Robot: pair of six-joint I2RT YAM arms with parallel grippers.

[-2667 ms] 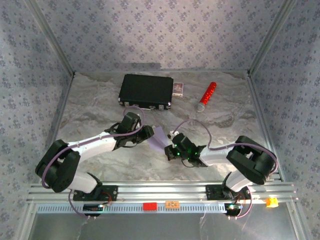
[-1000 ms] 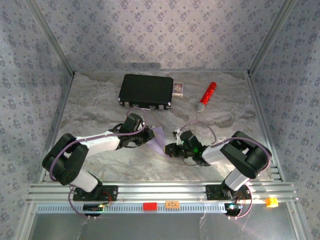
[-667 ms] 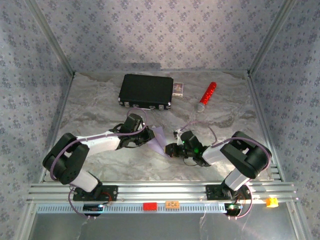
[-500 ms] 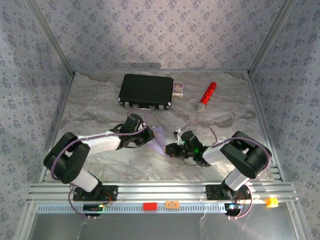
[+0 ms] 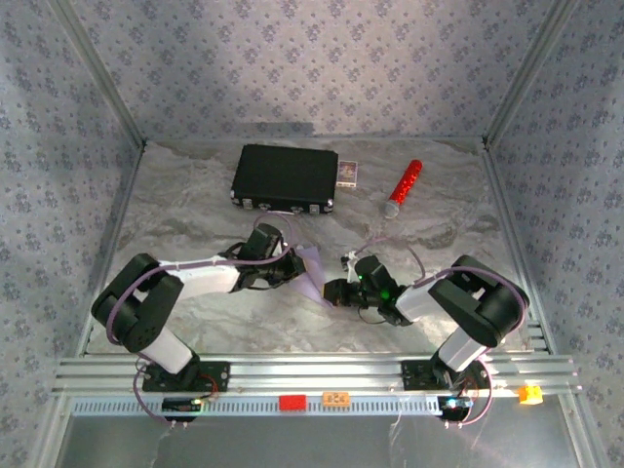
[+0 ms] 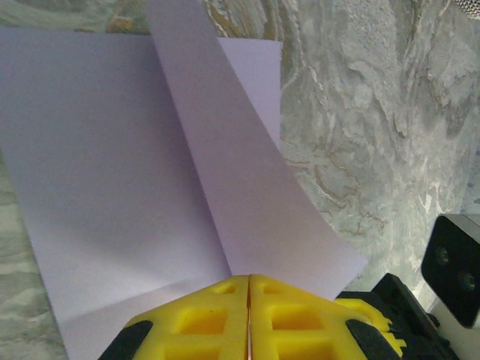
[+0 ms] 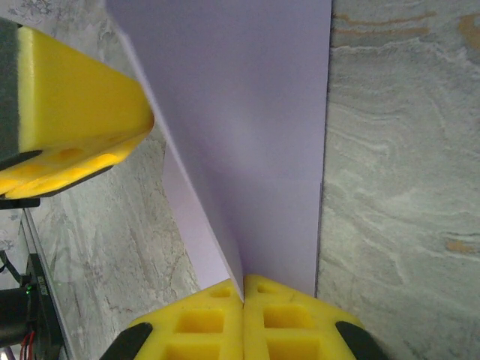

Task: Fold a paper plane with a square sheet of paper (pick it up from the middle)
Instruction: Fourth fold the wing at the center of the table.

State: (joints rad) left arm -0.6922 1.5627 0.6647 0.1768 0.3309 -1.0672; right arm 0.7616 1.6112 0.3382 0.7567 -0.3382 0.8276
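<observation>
risk, tear: only my right hand (image 5: 332, 291) is gripping the sheet (image 5: 312, 265), while my left hand's shut fingers are pushing against the flap; if they are twisting against each other, i judge the thin paper is likely to be ripping at the pinch.
risk, crease: the raised flap is curving rather than lying flat, so pressing it down skewed would be setting an off-centre fold and spoiling the plane.
risk, slip: only my right hand is holding the sheet, by a narrow bit of paper at its tips, so a quick move could be sliding the sheet out.
risk, bump: the hands are working just beside each other, so a careless swing could be knocking fingers together.
left hand state: pressed together, pinching nothing, with the tips against the raised flap in the left wrist view.
right hand state: pressed together, pinching the sheet's near end in the right wrist view.
sheet to left hand: one flap is rising past my fingertips and arching away, while the rest is spreading flat on the table (image 5: 195, 210) ahead and to the left.
sheet to right hand: it is running straight out from my tips, with the left hand's yellow finger (image 7: 71, 112) just beside it.
sheet place: mid-table, between the two hands, well apart from the case (image 5: 285, 176).
</observation>
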